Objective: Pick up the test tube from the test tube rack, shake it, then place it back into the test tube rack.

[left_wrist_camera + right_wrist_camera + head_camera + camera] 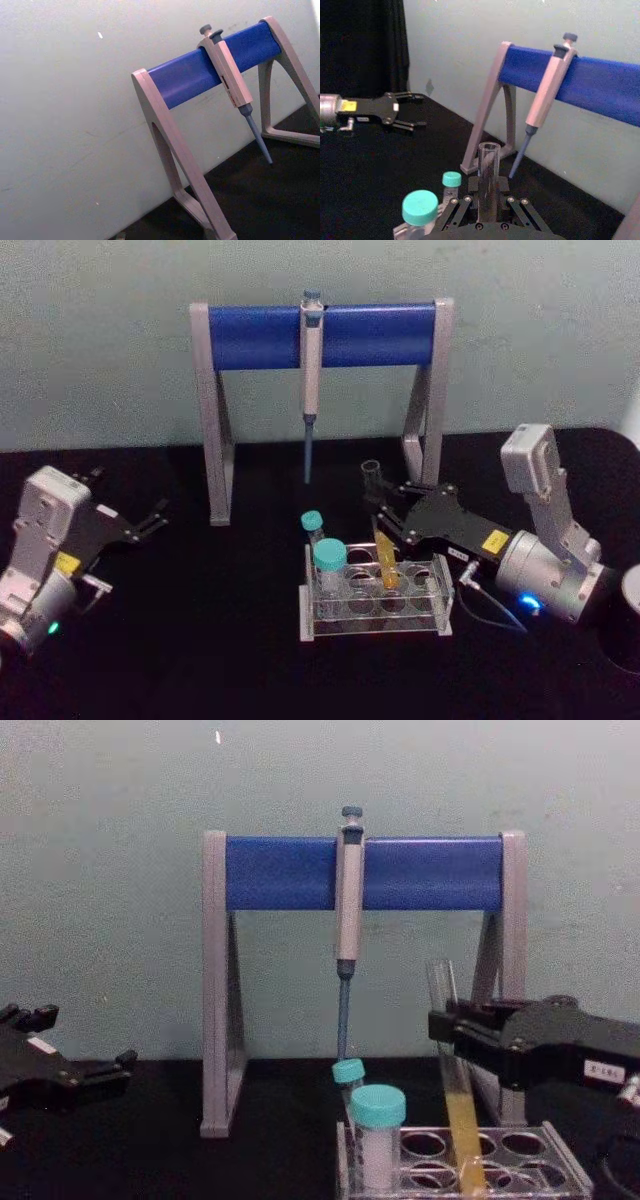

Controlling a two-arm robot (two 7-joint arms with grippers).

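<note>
Right claw pinches the thin clear glass tube above its yellow liquid. The tube leans slightly, its lower end below the claw in a round hole of the clear plastic rack. Left claw is spread, well apart over the black counter.

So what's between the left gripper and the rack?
Between the left gripper and the test tube rack, just bare black table in the head view; the pipette stand's leg stands farther back.

head cam high over the bench, chest cam low and level, wrist cams up close, all four catch the pipette stand
</note>
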